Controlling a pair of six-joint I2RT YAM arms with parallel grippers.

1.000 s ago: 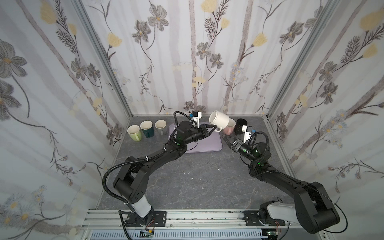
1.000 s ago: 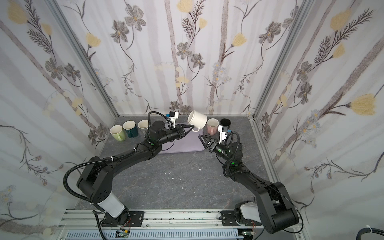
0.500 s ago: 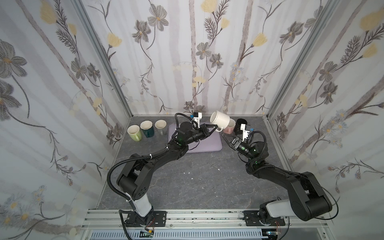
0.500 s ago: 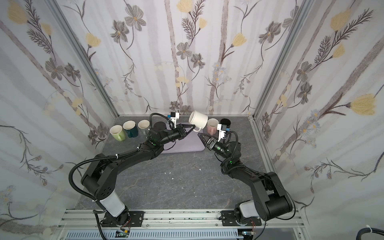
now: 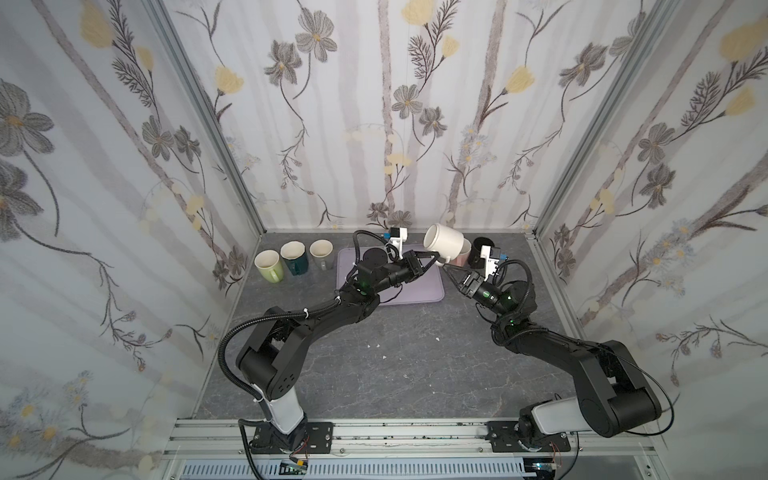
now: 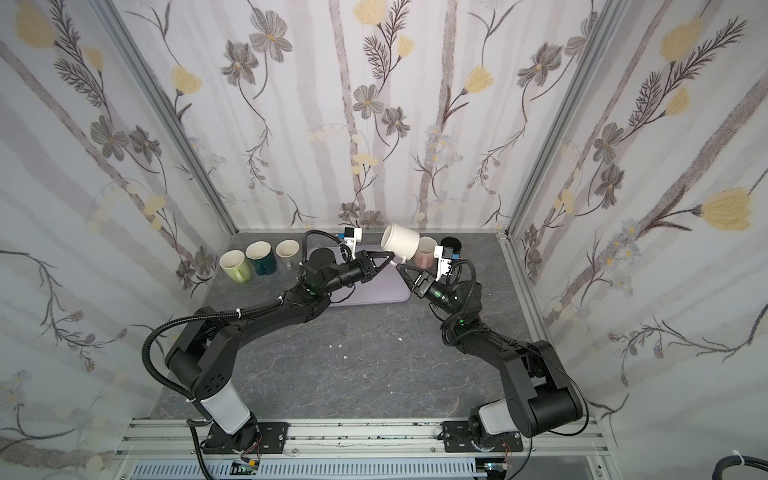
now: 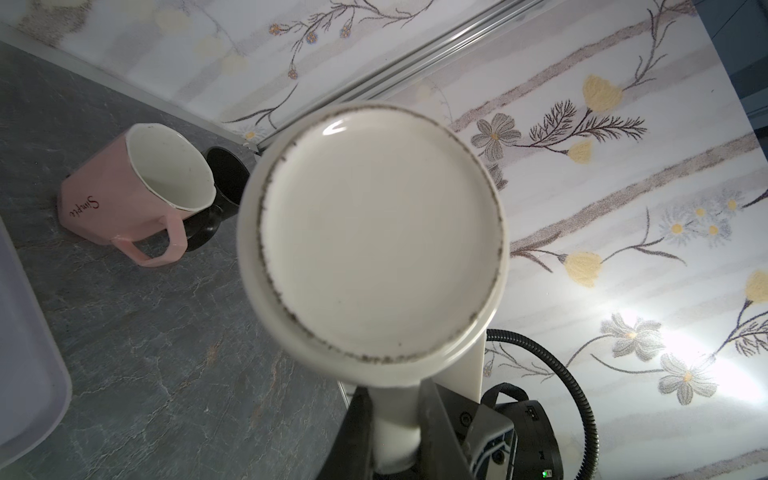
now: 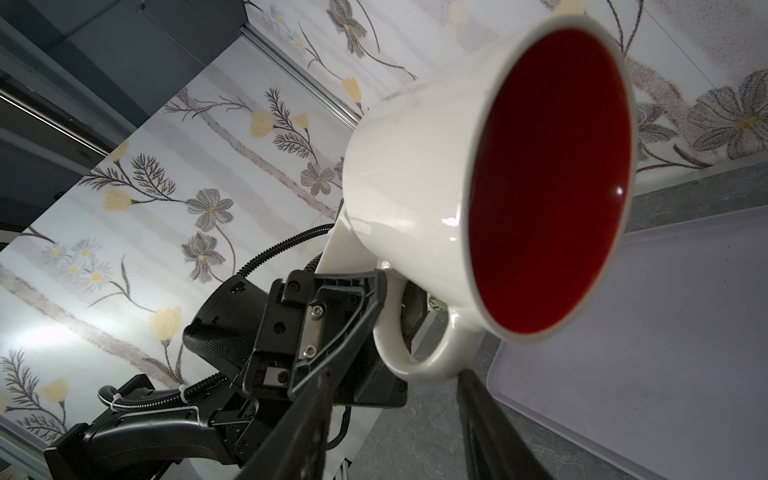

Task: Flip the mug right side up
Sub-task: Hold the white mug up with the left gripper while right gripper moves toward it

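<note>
White mug point(image 5: 444, 244) tilted aloft, upper centre; left gripper point(image 5: 434, 259) pinches handle point(image 8: 415, 357). Right gripper point(image 5: 449, 270) closer now, jaws narrowing but apart beside handle: handover for flip likely.

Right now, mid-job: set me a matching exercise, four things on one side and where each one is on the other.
Things:
1. white mug
2. pink mug
3. teal mug
4. tray

Places:
A. between green mug and grey mug
B. flat, partly under left arm
C. in the air, handle in left gripper
D. beside black mug

Pairs: 1-C, 2-D, 3-A, 4-B
</note>
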